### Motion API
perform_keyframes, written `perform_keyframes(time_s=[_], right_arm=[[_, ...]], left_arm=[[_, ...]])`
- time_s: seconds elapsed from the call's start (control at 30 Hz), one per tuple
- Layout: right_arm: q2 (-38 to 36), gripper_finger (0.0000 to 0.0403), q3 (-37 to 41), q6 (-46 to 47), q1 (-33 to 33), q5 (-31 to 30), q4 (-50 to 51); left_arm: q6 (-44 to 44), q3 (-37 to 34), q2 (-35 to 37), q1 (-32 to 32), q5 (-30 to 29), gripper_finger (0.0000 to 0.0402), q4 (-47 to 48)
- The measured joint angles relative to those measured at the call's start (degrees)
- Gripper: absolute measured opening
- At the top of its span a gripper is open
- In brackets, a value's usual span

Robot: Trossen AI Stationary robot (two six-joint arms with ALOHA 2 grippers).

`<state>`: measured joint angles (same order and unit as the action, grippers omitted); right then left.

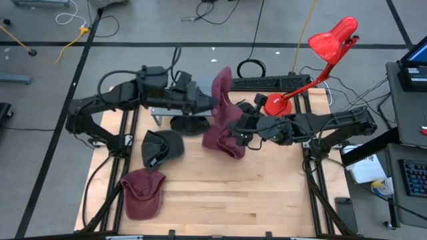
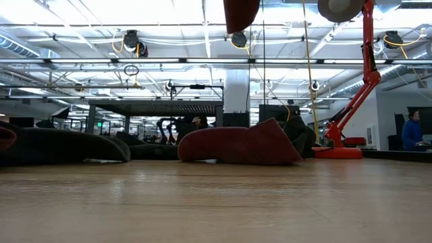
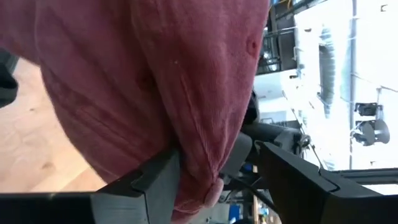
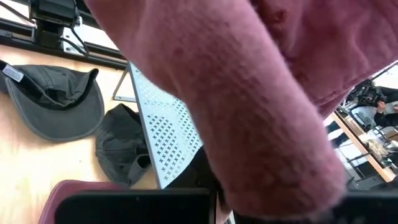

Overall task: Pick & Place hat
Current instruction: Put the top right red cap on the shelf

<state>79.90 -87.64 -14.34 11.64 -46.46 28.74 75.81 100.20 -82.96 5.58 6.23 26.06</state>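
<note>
A: What took up the most room?
B: The wooden surface point(image 1: 220, 200), with both dark arms reaching in over its far half toward the middle.

A: And on it?
B: A maroon hat point(image 1: 222, 93) was raised upright between the arms, above another maroon hat point(image 1: 223, 141) lying below it. A dark grey cap point(image 1: 162, 147) lay to the left, and a third maroon cap point(image 1: 141, 192) sat near the front left corner. A red desk lamp point(image 1: 320, 53) stood at the far right.

A: The end effectors?
B: The left end effector point(image 3: 214, 165) had its fingers partly apart with the raised hat's fabric between them. The right end effector point(image 1: 239, 127) was closed tight beside the maroon hats; in its wrist view maroon cloth hung right in front.
</note>
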Motion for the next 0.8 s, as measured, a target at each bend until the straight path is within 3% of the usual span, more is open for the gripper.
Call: perform_keyframes(time_s=[0.33,0.53,0.8], right_arm=[[-2.7,0.0005,0.0,2.7,0.5,0.4,2.3],[-2.8,0.0005,0.0,3.6,0.5,4.7,4.6],[-2.8,0.0005,0.0,7.3,0.1,4.8,6.9]], left_arm=[[0.0,0.0,-0.1,0.0,-0.1,0.0138,4.7],[-1.6,0.0,-0.1,0.0,-0.1,0.0077,4.5],[-9.3,0.0,0.4,0.0,2.6,0.0043,0.4]])
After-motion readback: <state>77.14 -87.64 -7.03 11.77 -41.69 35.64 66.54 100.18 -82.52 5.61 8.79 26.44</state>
